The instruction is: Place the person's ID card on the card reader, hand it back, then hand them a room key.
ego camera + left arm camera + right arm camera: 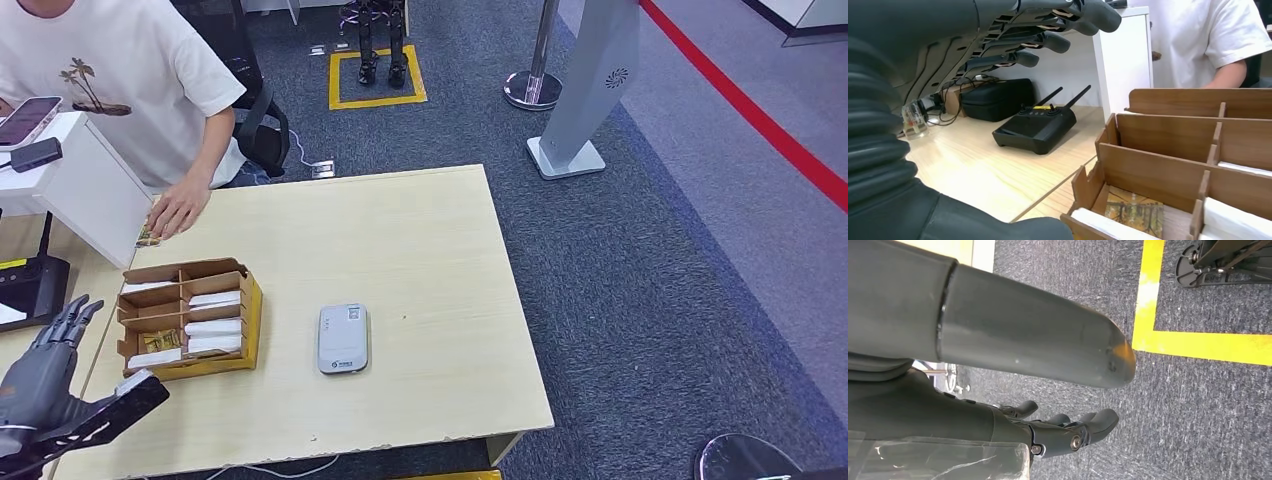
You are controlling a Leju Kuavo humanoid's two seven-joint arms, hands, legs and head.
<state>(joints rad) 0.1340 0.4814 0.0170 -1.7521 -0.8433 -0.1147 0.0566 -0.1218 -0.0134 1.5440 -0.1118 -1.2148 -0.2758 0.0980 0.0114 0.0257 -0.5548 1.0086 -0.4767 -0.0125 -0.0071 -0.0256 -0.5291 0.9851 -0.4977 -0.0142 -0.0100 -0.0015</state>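
Bare tabletop (420, 250) around card reader (343, 338)

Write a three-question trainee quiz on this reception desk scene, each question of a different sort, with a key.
1. True or false: a card lies on the card reader.
2. Multiple choice: where is the person's hand? A) in the wooden tray; B) flat on the table by the white box, over a small card; C) on the reader.
3. Fill in: the left robot hand hovers with fingers spread and holds ____.

Key: 1 false, the reader's top is bare. 2 B. 3 nothing; it sits off the table's near left corner, beside the tray. The right robot hand hangs over the carpet, also empty.
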